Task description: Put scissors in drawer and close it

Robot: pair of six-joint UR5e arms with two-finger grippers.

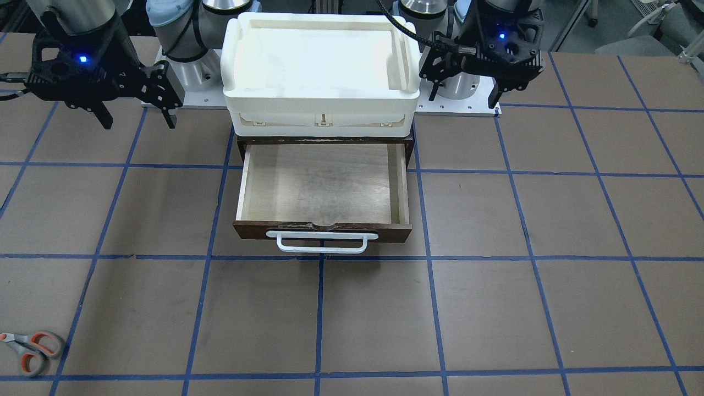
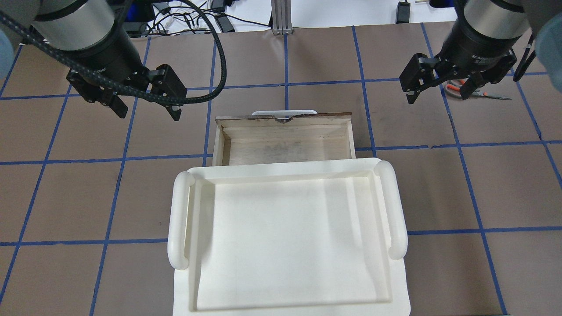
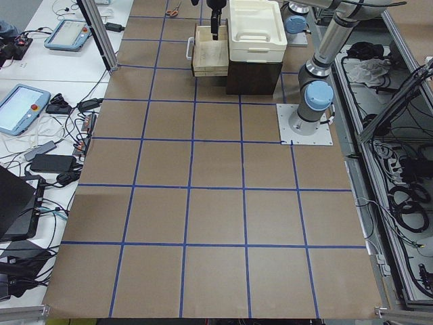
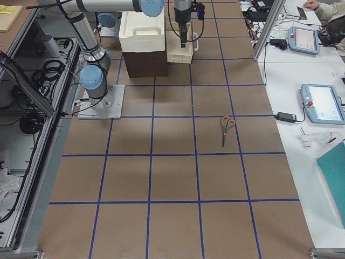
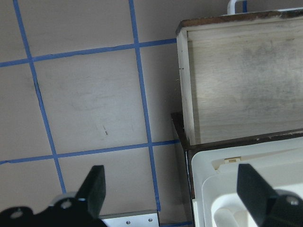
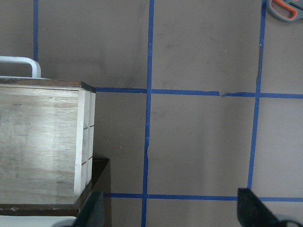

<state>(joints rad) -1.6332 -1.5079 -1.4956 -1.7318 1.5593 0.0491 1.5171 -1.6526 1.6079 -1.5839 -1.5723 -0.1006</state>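
The scissors (image 1: pixel 30 349), with grey-and-orange handles, lie flat on the brown table mat near its far edge, on my right side. They show in the exterior right view (image 4: pixel 226 128) and partly behind my right gripper in the overhead view (image 2: pixel 456 87). The dark brown drawer (image 1: pixel 324 187) is pulled out and its pale inside is bare; its white bar handle (image 1: pixel 322 242) faces away from me. My left gripper (image 2: pixel 147 112) is open and empty, in the air left of the drawer. My right gripper (image 2: pixel 439 96) is open and empty, in the air right of the drawer, between it and the scissors.
A white plastic tray (image 2: pixel 180 219) sits on top of the dark cabinet (image 4: pixel 144 62) that houses the drawer. Blue tape lines grid the mat. Both arm bases (image 1: pixel 462 88) stand beside the cabinet. Tablets and cables lie on a side bench (image 4: pixel 318 102).
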